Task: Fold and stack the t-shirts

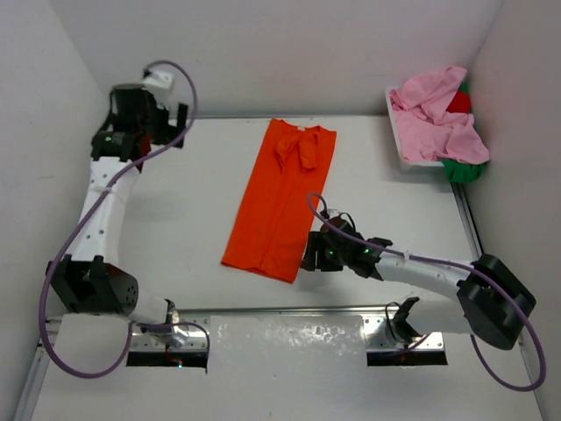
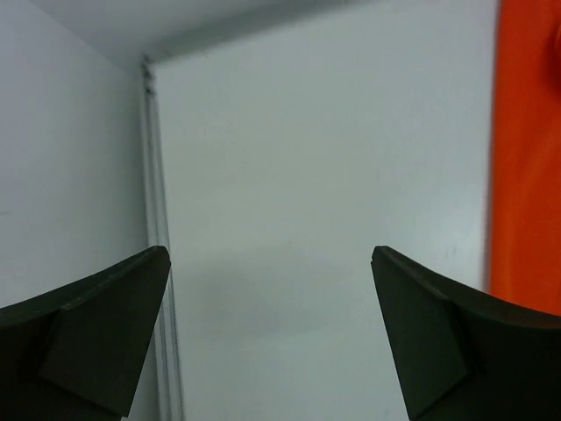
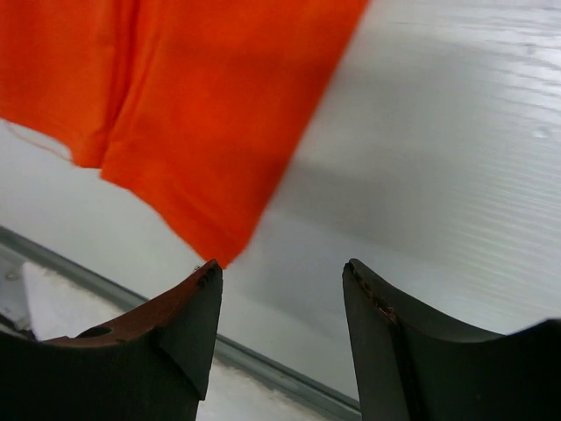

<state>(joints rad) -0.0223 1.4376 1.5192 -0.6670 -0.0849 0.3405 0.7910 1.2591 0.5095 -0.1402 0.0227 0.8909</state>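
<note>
The orange t-shirt (image 1: 282, 200) lies on the table folded lengthwise into a long strip, collar end at the back. My right gripper (image 1: 310, 255) is open, low over the table just right of the shirt's near right corner (image 3: 219, 250), with nothing between its fingers. The shirt's edge also shows in the left wrist view (image 2: 526, 149). My left gripper (image 1: 180, 123) is open and empty at the far left of the table, well away from the shirt. The pink t-shirt (image 1: 438, 118) lies crumpled on top of the red (image 1: 458, 103) and green (image 1: 462, 169) t-shirts at the back right.
A white mesh basket (image 1: 405, 149) at the back right holds the crumpled shirts. White walls close the table at the back and both sides. A metal rail (image 3: 263, 364) runs along the table's near edge, close to my right gripper.
</note>
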